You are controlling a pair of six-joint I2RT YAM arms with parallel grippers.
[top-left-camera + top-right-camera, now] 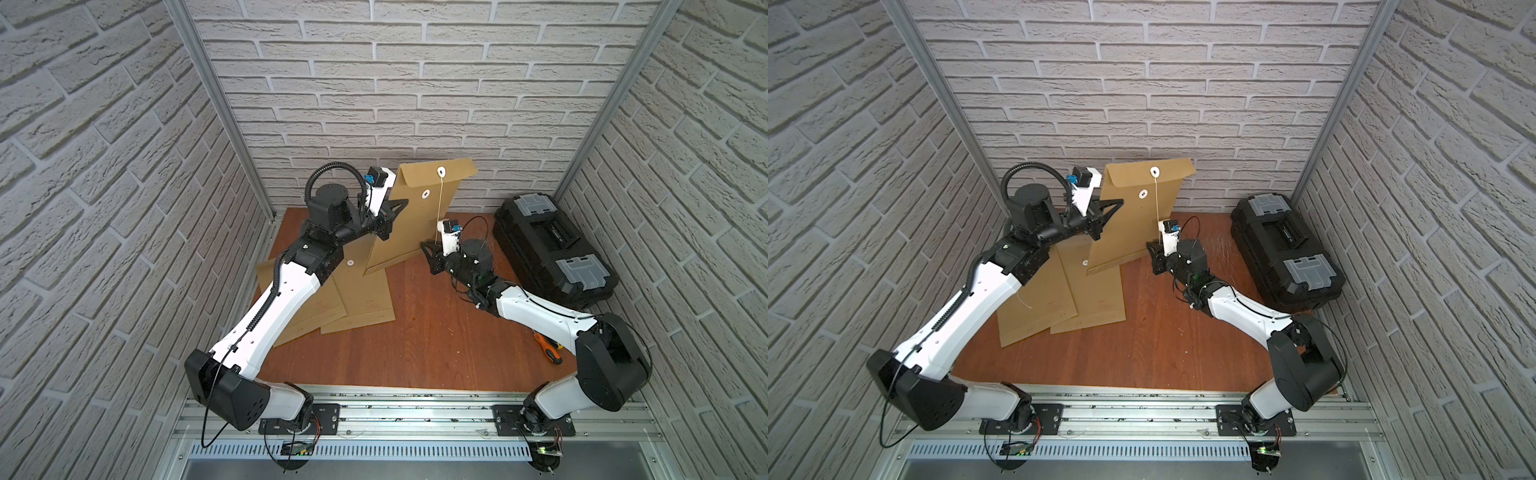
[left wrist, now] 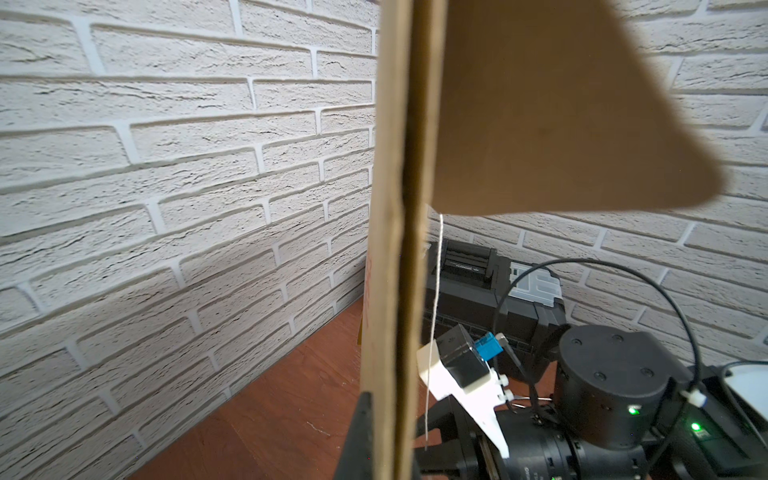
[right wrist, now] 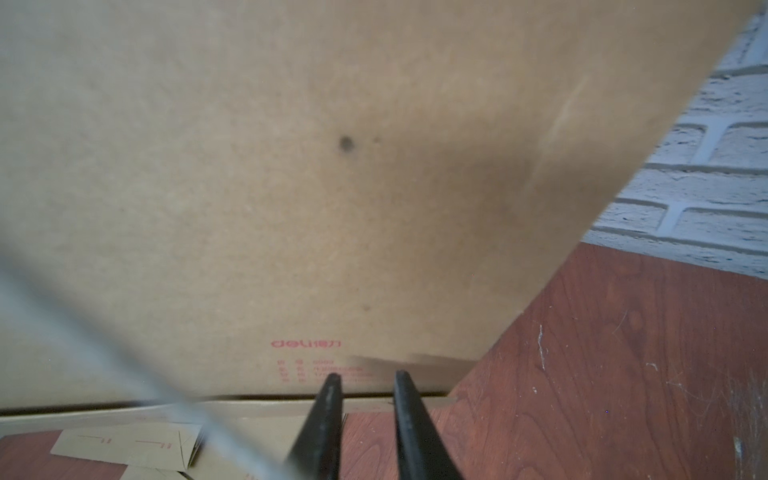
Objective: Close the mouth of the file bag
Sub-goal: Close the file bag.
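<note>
A brown kraft file bag (image 1: 415, 220) stands upright near the back wall, its lower edge over other bags. My left gripper (image 1: 401, 203) is shut on its left edge, which shows edge-on between the black fingers (image 2: 361, 436) in the left wrist view. The flap (image 1: 440, 172) is folded over at the top. A white string (image 1: 439, 208) hangs from the flap's button straight down past the lower button (image 1: 426, 193). Low at the bag's right stands my right gripper (image 1: 428, 249), its jaws a narrow gap apart with nothing between them (image 3: 365, 378). The string (image 3: 124, 349) runs blurred beside them.
More brown file bags (image 1: 357, 295) lie flat on the wooden table under my left arm. A black toolbox (image 1: 548, 245) stands at the right by the wall. An orange screwdriver (image 1: 548, 351) lies near my right arm's elbow. Brick walls close in three sides.
</note>
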